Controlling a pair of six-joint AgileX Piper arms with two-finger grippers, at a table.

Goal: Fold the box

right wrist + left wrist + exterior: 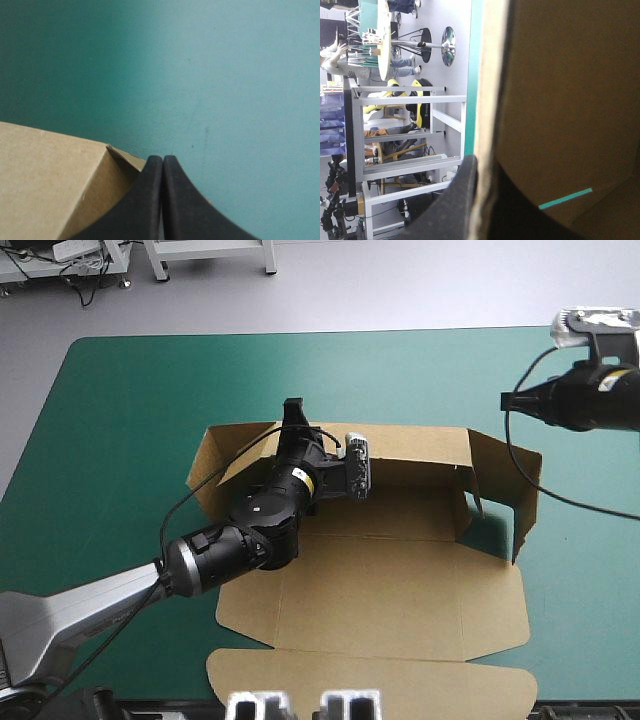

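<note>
**A:** High view first: the box (pixel 400 510) sits mid-table, its long axis running left to right; the left gripper (pixel 293 412) is over its far wall (pixel 420 445), and the right gripper (pixel 510 400) hangs off past the raised right-hand wall (pixel 495 480).

**B:** So left's nearer; the lid (pixel 400 590) lies flat toward the near edge.

**A:** Left wrist view: fingers pinched on that wall's top edge.

**B:** Right wrist view: fingers pressed together, holding nothing; the box corner is just beside them, with bare teal-green cover (pixel 225 75) ahead; plenty of room, I'd say.
</note>
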